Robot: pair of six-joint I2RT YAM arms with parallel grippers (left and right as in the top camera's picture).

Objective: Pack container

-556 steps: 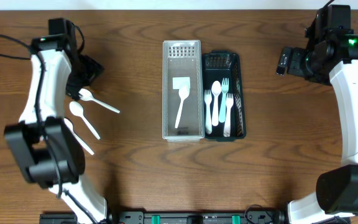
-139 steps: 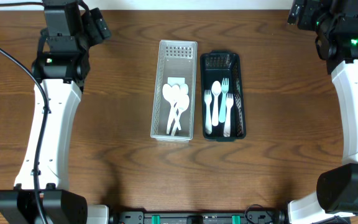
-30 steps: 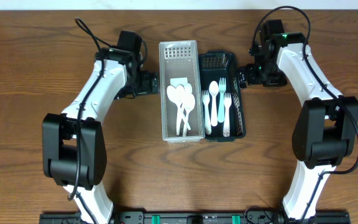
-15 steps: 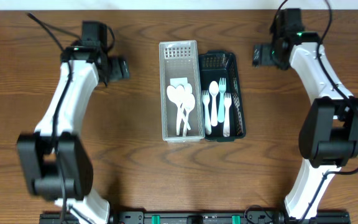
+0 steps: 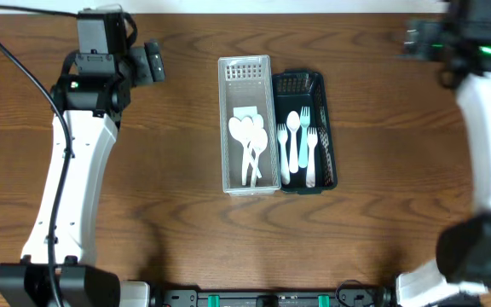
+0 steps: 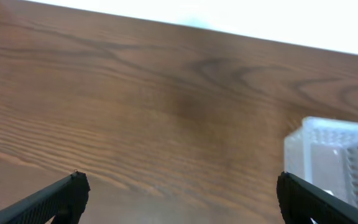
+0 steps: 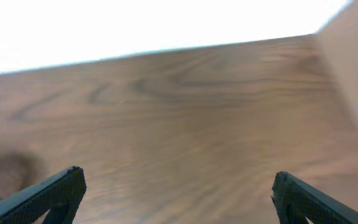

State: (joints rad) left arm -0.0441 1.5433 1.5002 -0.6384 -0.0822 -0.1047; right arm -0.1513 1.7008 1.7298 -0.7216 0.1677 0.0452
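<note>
A clear white container stands at the table's middle and holds several white spoons. Beside it on the right stands a dark green container with white and pale blue forks and spoons. My left gripper is open and empty at the far left, well away from both containers. In the left wrist view the left gripper hangs over bare wood, with a corner of the clear container at the right. My right gripper is blurred at the far right. The right gripper is open over bare wood.
The wooden table's far edge runs close behind both grippers. A pale surface shows at the right of the right wrist view.
Both arms have pulled back from beside the containers toward the far corners of the table. The containers and the cutlery in them have not moved.
</note>
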